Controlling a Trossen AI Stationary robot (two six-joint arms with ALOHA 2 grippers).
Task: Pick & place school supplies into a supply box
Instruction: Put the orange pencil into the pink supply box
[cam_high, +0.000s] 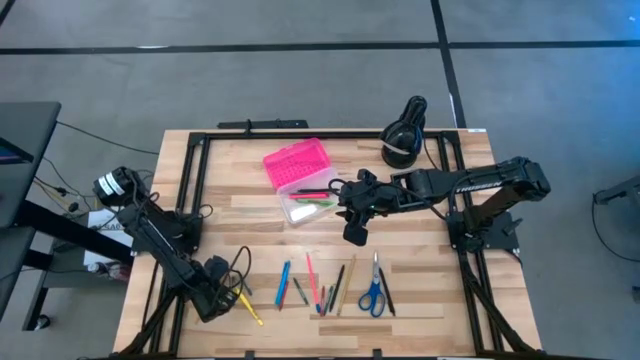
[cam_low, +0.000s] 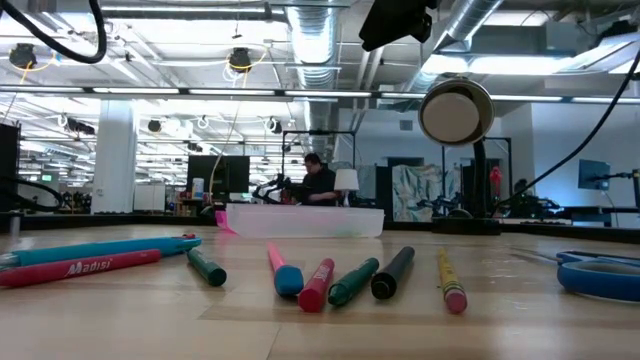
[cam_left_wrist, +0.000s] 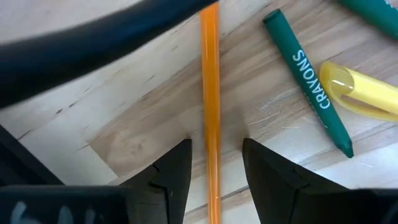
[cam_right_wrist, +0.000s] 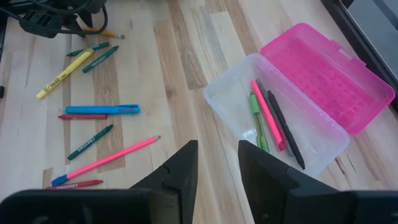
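The left gripper (cam_left_wrist: 214, 177) is low over the table's (cam_high: 480, 300) near left corner, its fingers (cam_left_wrist: 174, 177) apart on either side of an orange pencil (cam_left_wrist: 209, 106) that lies flat on the wood — the fingers do not visibly pinch it. Just beside the pencil lie a green crayon (cam_left_wrist: 309, 81) and a yellow marker (cam_left_wrist: 360, 93).

Along the near edge the rest of the supplies lie loose in a row: a blue pen (cam_high: 284, 278), a pink pencil (cam_high: 311, 278), more crayons and pencils, and the scissors (cam_high: 374, 290) toward the right.

Farther back, the right gripper (cam_right_wrist: 217, 168) hovers over the middle of the table, just beside the box (cam_high: 300, 180), with its fingers apart and nothing between them. The box is open — its pink lid (cam_right_wrist: 326, 71) folded back flat, its clear base (cam_right_wrist: 236, 102) toward the gripper. Inside the base lie a pink pen (cam_right_wrist: 268, 115), a green one (cam_right_wrist: 256, 112) and a dark one (cam_right_wrist: 286, 134).

A black round device (cam_high: 403, 135) stands at the far right of the table.
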